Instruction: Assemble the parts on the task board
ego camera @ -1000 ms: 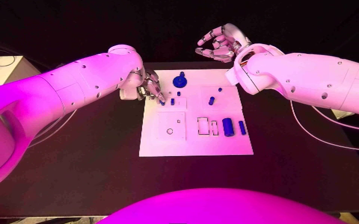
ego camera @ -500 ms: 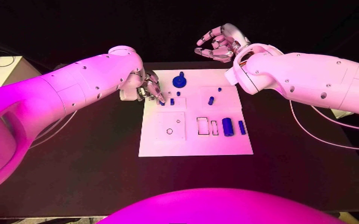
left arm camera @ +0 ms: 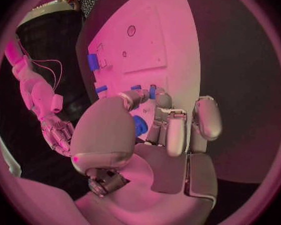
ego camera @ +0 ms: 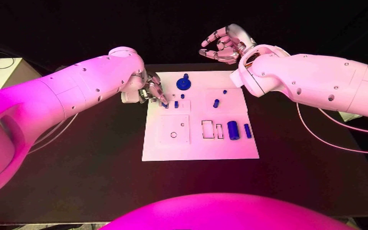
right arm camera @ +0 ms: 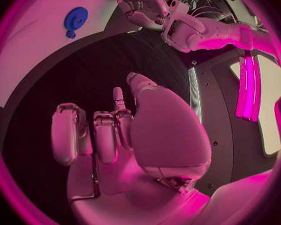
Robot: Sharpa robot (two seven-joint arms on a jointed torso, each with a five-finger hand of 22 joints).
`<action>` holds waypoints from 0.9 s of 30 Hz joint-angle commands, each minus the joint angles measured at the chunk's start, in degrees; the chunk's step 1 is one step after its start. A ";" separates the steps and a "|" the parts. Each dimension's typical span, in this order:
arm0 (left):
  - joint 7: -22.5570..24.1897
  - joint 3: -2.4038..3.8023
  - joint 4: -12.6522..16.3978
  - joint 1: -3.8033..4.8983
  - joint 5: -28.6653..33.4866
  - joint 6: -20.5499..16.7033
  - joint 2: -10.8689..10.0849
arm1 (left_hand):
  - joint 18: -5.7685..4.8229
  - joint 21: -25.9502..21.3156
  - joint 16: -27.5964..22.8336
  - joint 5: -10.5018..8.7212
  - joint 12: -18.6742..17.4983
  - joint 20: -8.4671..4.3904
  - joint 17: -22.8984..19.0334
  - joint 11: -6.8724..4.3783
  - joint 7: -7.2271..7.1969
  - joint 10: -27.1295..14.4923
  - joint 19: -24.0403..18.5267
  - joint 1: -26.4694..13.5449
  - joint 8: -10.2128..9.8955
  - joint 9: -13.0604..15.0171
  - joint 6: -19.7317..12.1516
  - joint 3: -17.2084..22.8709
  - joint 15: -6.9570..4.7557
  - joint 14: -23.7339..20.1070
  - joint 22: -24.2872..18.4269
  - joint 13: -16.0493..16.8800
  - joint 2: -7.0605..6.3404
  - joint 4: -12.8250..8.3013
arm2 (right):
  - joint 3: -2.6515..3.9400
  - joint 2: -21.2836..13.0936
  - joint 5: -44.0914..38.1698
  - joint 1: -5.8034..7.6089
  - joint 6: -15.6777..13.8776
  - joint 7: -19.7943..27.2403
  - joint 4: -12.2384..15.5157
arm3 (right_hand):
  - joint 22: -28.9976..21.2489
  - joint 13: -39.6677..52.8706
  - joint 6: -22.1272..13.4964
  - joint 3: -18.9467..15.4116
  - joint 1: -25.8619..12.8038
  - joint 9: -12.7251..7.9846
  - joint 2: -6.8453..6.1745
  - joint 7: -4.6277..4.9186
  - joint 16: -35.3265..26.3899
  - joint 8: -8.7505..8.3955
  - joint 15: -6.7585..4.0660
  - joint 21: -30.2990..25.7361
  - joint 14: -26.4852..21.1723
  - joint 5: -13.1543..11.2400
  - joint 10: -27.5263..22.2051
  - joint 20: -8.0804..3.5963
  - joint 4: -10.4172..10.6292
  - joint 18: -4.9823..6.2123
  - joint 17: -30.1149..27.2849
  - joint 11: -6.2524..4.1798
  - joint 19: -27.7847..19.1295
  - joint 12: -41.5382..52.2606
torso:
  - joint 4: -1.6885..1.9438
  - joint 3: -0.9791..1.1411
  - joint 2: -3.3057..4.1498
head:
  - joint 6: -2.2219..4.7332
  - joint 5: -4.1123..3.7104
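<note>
The white task board (ego camera: 201,147) lies mid-table. My left hand (ego camera: 156,91) hovers low over its far-left corner, and thumb and a finger pinch a small blue peg (ego camera: 165,104) there; the left wrist view shows that peg (left arm camera: 152,91) at the fingertips (left arm camera: 158,99). Just beyond the hand stands a blue round knob (ego camera: 185,83) (right arm camera: 75,19). Small pegs (ego camera: 217,103) and two larger blue cylinders (ego camera: 233,130) are on the board's right half. My right hand (ego camera: 224,46) (right arm camera: 109,135) is raised beyond the board's far edge, its fingers loosely curled and holding nothing.
Outlined slots (ego camera: 208,129) and a small ring mark (ego camera: 174,134) lie on the board's near half. Black table (ego camera: 84,150) surrounds the board on all sides. My right forearm (ego camera: 307,81) hangs over the table's right side.
My left hand has shifted very slightly at the peg. The right hand has stayed where it was.
</note>
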 commanded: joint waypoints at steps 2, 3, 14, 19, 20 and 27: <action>0.09 0.48 -0.05 -0.01 -0.55 -0.89 -0.07 | -0.74 0.39 0.40 0.42 0.30 -0.05 9.54 -0.13 0.07 0.27 -0.03 -0.23 0.02 0.04 0.51 11.78 -0.49 3.95 0.08 0.10 0.25 -12.14 | 0.03 0.01 -0.36 -0.01 0.48 0.62 0.08 | 11.79 10.63 -0.25 0.40 -0.60 0.09 0.03 0.18 -0.32 -0.27 0.43 -0.19 5.33 0.30 0.97 0.51 0.01 0.65 12.21 0.45 2.67 -0.01 | -0.03 0.03 0.12 | 0.01 -0.08; 0.09 0.58 -0.05 -0.01 -0.54 -0.90 -0.09 | -0.74 0.39 0.40 0.42 0.30 -0.05 9.54 -0.13 0.07 0.27 -0.03 -0.23 0.02 0.04 0.51 11.78 -0.49 3.95 0.08 0.10 0.25 -12.14 | 0.03 0.01 -0.36 -0.01 0.50 0.61 0.07 | 11.79 10.63 -0.25 0.40 -0.60 0.09 0.03 0.18 -0.32 -0.27 0.43 -0.19 5.33 0.30 0.97 0.51 0.01 0.65 12.21 0.45 2.67 -0.01 | 0.00 0.01 0.10 | 0.01 -0.16; 0.09 1.01 0.23 -0.01 -0.44 0.02 0.02 | -0.74 0.42 0.51 0.77 0.48 -0.07 9.79 -0.15 0.05 0.46 -0.03 -0.36 0.01 0.10 0.64 11.85 -0.51 4.05 0.10 0.32 0.19 -12.24 | 0.03 0.05 -0.40 -0.01 0.70 0.44 0.02 | 11.79 10.63 -0.25 0.40 -0.60 0.09 0.03 0.18 -0.32 -0.27 0.43 -0.19 5.33 0.30 0.97 0.51 0.01 0.65 12.21 0.45 2.67 -0.01 | 0.09 0.02 0.00 | 0.01 -0.17; 0.09 1.02 0.38 -0.01 -0.36 0.87 0.19 | -0.74 0.44 0.56 0.84 0.53 -0.07 9.92 -0.15 0.04 0.51 -0.02 -0.38 0.00 0.11 0.66 11.86 -0.51 4.10 0.12 0.40 0.17 -12.26 | 0.03 0.08 -0.41 -0.01 0.75 0.41 -0.02 | 11.79 10.63 -0.25 0.40 -0.60 0.09 0.03 0.18 -0.32 -0.27 0.43 -0.19 5.33 0.30 0.97 0.51 0.01 0.65 12.21 0.45 2.67 -0.01 | 0.02 -0.01 -0.06 | 0.01 -0.09; 0.09 1.02 0.38 -0.02 -0.35 0.98 0.21 | -0.74 0.44 0.56 0.84 0.53 -0.07 9.92 -0.15 0.04 0.51 -0.02 -0.38 0.00 0.11 0.66 11.86 -0.51 4.10 0.12 0.40 0.17 -12.26 | 0.03 0.08 -0.41 -0.01 0.76 0.41 -0.02 | 11.79 10.63 -0.25 0.40 -0.60 0.09 0.03 0.18 -0.32 -0.27 0.43 -0.19 5.33 0.30 0.97 0.51 0.01 0.65 12.21 0.45 2.67 -0.01 | 0.02 -0.01 -0.06 | 0.01 -0.09; 0.09 1.01 0.02 -0.16 -0.35 1.29 0.57 | -0.74 0.45 0.58 0.93 0.58 -0.07 9.96 -0.16 0.03 0.57 0.00 -0.41 0.00 0.13 0.68 11.87 -0.51 4.11 0.14 0.49 0.13 -12.30 | 0.03 0.11 -0.44 -0.01 0.83 0.33 0.00 | 11.79 10.63 -0.25 0.40 -0.60 0.09 0.03 0.18 -0.32 -0.27 0.43 -0.19 5.33 0.30 0.97 0.51 0.01 0.65 12.21 0.45 2.67 -0.01 | 0.10 -0.03 -0.06 | 0.01 -0.04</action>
